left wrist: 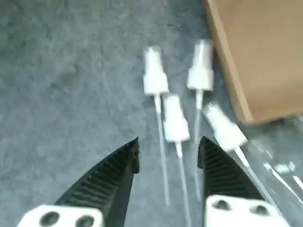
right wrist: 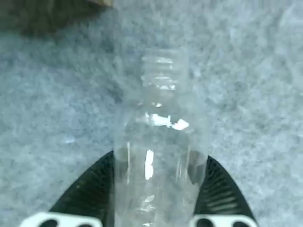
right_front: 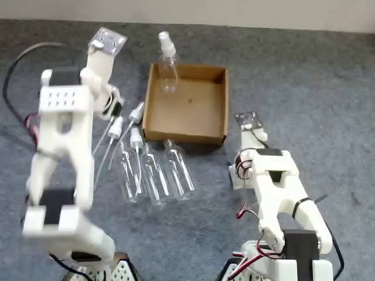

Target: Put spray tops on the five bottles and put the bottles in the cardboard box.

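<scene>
Black ribbed left fingers (left wrist: pixel 116 182) stand wide apart, holding nothing. One of four loose spray tops (left wrist: pixel 175 124) lies just ahead between their tips, the others beyond, beside the cardboard box (left wrist: pixel 265 56). The right fingers (right wrist: pixel 87 198) press both sides of an uncapped bottle (right wrist: pixel 158 142), its neck pointing away from them. Farther out on the counter (right_front: pixel 304 70), three bottles (right_front: pixel 155 175) lie seemingly bare-necked. One capped bottle (right_front: pixel 168 73) stands in the box, head over its rim. I judge one of five done, four cappings left. No writing is readable.
</scene>
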Available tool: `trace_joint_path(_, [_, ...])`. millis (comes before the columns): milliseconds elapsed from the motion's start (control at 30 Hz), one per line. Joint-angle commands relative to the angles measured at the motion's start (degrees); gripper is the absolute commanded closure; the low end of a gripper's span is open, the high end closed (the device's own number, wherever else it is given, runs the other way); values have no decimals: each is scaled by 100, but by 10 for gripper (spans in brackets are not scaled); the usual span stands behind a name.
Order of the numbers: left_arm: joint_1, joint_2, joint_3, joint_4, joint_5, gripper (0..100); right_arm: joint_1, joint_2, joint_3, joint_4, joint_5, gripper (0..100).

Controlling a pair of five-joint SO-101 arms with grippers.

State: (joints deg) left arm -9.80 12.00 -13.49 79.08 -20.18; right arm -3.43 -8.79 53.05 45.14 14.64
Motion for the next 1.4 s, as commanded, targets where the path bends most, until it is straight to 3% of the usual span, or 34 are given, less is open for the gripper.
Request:
trace_joint_path(0, [-189,1042,-1710,88,-18,835,119,13,198,-145,70,906])
trace_joint_path(333, [-66,3521,-3925,105,-18,835,119,40,198,-145,70,906])
trace_joint_path(667, [-31,4734,-4462,141,-26,840,119,48,189,-154,70,906])
trace_joint_path(833, [-251,4769,-4523,642,-26,1000,119,48,189,-154,70,906])
trace_joint_path(1033, [-664,4356,-5446,2224,-26,998,119,48,189,-154,70,906])
trace_joint_path(1167, [-1156,3503,-4813,2400,0,998,119,48,198,-154,70,906])
trace_joint_path(1367, [-1587,1200,-1684,2374,-422,997,119,48,198,-154,70,906])
